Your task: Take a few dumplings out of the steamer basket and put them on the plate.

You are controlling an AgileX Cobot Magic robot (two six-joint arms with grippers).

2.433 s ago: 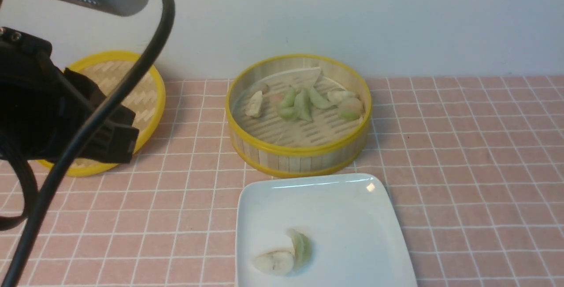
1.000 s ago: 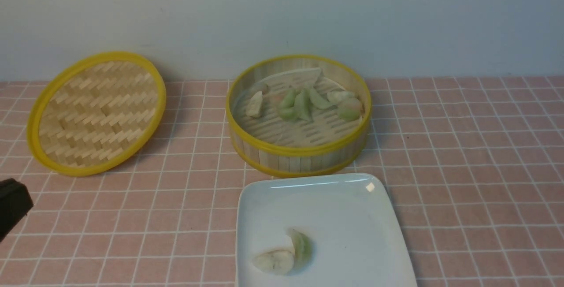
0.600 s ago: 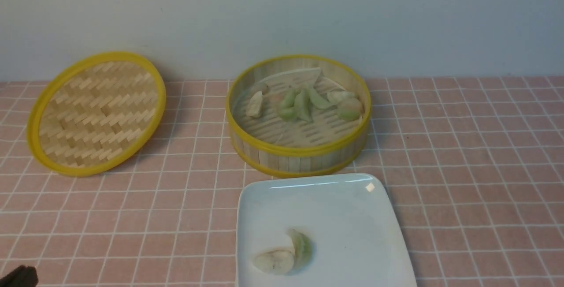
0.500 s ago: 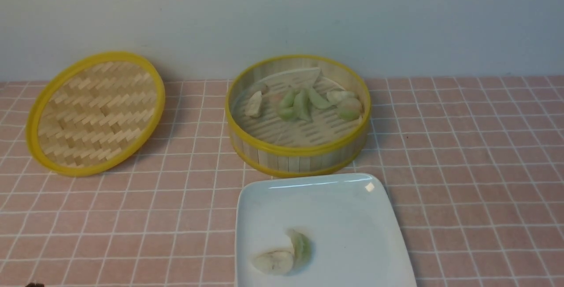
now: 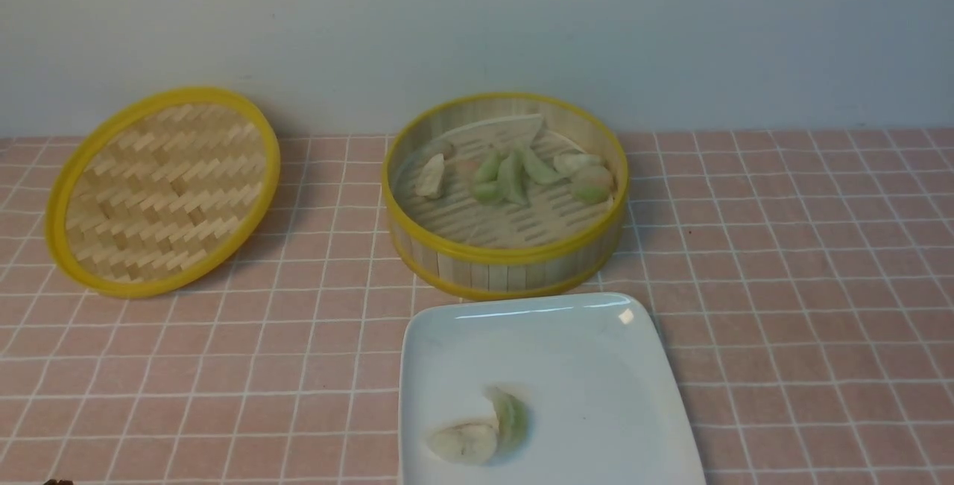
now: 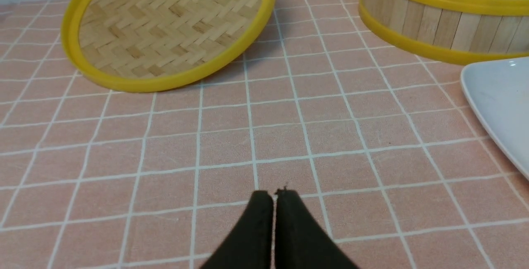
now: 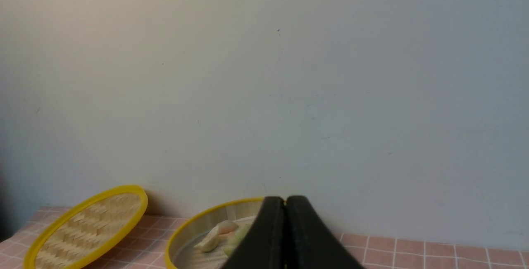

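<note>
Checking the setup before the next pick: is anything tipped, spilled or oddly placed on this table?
One thing: the flat woven bamboo lid with a yellow rim is not lying flat; it is tilted, far edge raised toward the wall. Nothing is spilled: two small pleated dumplings lie touching on the glossy white square plate, the others inside the round bamboo steamer basket.

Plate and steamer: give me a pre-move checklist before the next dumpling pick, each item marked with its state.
1. Steamer uncovered, lid set aside on its left: ok.
2. Dumplings left in steamer to pick: ok.
3. Plate has bare room beside its two dumplings: ok.
4. Left gripper empty, jaws shut, must open before a pick: not ok.
5. Right gripper empty, jaws shut: not ok.
6. No arm over the steamer in the front view: ok.
</note>
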